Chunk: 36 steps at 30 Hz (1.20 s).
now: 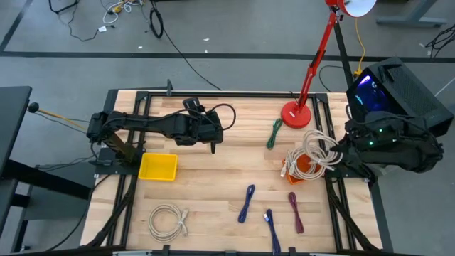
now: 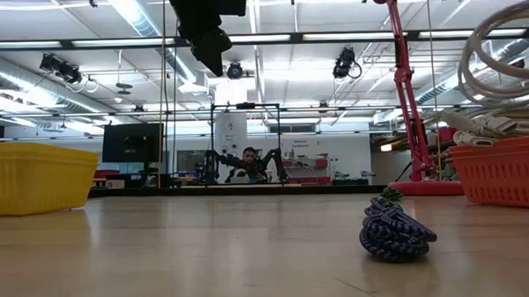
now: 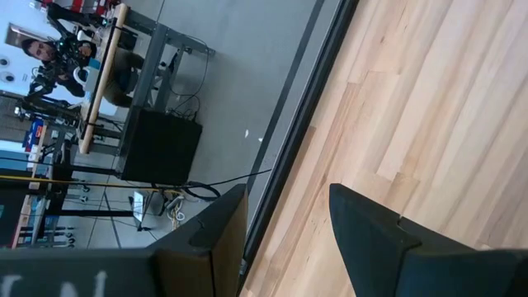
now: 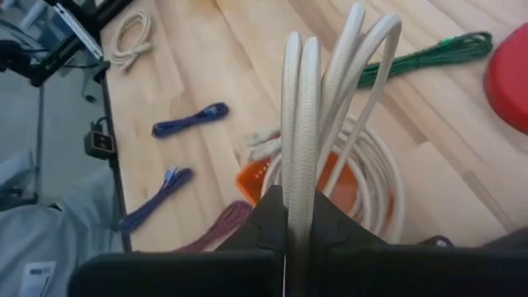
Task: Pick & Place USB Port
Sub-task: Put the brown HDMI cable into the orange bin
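A beige cable coil [image 1: 317,151] sits over the orange basket [image 1: 297,171] at the table's right; my right gripper [image 4: 295,208] is shut on its loops. In the low view the coil [image 2: 506,56] rises above the basket [image 2: 503,171]. My left gripper [image 1: 213,142] hangs open and empty above the table's middle, right of the yellow bin [image 1: 158,167]; its fingers [image 3: 206,235] frame bare wood. On the wood lie two blue cables [image 1: 247,203] [image 1: 270,224], a maroon cable [image 1: 296,212], a green cable [image 1: 274,134] and a second beige coil [image 1: 168,219]. My right gripper pinches several strands of the beige coil's loop [image 4: 299,177] between its two fingers, coming from the table's right side. The held loops stand up past the fingers. The coil's lower turns [image 4: 375,177] lie in and over the orange basket [image 4: 254,177].
A red lamp's base [image 1: 296,115] stands behind the basket, its arm slanting up to the far right. A dark box with lights [image 1: 387,89] sits off the table's right edge. In the low view a blue cable bundle [image 2: 395,232] lies near the camera. Bare wood spans the middle.
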Each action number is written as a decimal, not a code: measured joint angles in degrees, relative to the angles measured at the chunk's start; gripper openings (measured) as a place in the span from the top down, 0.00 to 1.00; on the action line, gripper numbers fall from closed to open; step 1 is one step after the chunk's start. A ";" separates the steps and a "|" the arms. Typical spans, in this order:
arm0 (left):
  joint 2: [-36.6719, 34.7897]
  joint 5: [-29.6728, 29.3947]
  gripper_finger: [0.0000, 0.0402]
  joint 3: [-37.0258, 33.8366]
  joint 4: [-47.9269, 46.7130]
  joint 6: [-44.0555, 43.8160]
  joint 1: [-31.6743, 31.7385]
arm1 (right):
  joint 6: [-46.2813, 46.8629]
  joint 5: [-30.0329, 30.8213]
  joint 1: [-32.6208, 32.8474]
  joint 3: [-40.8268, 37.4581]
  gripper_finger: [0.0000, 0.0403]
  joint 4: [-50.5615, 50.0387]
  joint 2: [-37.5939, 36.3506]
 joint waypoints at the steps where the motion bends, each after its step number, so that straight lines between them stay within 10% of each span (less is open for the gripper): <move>1: 0.00 0.00 0.56 0.00 0.00 0.00 0.00 | 0.02 -0.21 0.00 -0.06 0.98 0.45 0.00; 17: 0.00 -0.02 0.56 0.00 0.04 -0.81 0.66 | -2.16 -11.85 0.00 -10.86 0.98 7.59 -0.35; 36: 0.00 2.47 0.56 -0.01 0.13 -1.33 1.56 | -2.30 -10.17 0.00 -10.82 0.98 5.60 -1.68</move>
